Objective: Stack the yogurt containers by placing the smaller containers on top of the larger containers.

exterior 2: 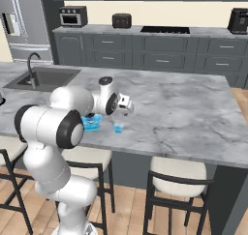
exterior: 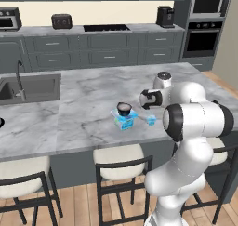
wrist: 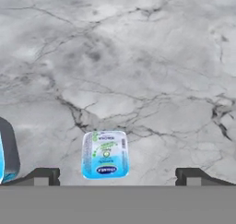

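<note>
Marble counter [exterior: 83, 109]: tiny cup [wrist: 105, 154] btwn spread hand [wrist: 117, 176] tips (pack [wrist: 7, 149] cut off at edge).

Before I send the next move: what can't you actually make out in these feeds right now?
- Blue boxy pack: in the right base view the arm hides the left part; hand view's left edge crops it.
- Whether the dark cup sits squarely: too small.
- Tiny cup: label print blurred.
</note>
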{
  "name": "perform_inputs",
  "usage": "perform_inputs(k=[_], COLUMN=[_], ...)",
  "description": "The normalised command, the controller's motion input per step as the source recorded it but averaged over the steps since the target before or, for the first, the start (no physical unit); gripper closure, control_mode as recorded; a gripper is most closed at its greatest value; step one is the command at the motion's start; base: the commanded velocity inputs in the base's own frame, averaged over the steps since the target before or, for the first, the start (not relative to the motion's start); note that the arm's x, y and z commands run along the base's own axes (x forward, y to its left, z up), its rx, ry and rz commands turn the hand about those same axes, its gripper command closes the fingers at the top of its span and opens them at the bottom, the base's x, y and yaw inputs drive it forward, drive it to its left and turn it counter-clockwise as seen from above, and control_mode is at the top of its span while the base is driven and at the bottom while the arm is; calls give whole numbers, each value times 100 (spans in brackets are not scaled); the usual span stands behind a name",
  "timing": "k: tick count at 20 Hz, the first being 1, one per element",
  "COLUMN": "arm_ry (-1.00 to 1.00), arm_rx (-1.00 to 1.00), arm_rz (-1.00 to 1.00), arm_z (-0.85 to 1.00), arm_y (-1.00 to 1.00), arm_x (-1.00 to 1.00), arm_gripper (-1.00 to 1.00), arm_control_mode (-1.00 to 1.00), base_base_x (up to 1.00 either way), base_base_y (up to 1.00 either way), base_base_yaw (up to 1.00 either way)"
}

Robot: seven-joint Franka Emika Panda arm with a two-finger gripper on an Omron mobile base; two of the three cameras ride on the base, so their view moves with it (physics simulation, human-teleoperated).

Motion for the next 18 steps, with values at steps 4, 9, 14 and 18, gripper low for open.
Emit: perform_inputs(k=[4,9,14,18], arm_ry=[10,2,0,0], arm_rx=[9,8,0,0], arm_rz=[0,0,0,0], arm_z=[-24,-13,-4,-23], arm_y=[0,0,0,0], arm_x=[0,0,0,0], arm_gripper=[-100,-100,-100,-100], arm_control_mode=[-100,-100,-100,-100], base_base_x=[0,0,0,0], base_base_y=[0,0,0,0], base_base_yaw=[0,0,0,0])
